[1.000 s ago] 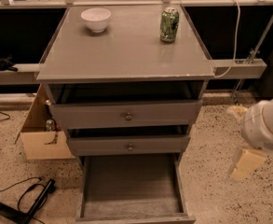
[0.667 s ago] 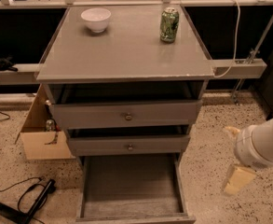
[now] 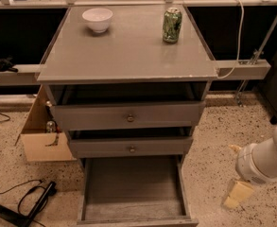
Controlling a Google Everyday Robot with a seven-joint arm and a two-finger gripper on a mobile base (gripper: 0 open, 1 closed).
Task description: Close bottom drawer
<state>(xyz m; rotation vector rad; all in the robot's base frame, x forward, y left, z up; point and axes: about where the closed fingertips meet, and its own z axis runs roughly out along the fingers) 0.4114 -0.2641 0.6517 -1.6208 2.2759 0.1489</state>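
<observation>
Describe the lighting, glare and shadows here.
Camera view: warm light puts a soft sheen on the cabinet top near the green can; the recess above the top drawer sits in deep shadow; the open bottom drawer is dimmer toward its back; the gripper, low right over the speckled floor, is brightly lit.
</observation>
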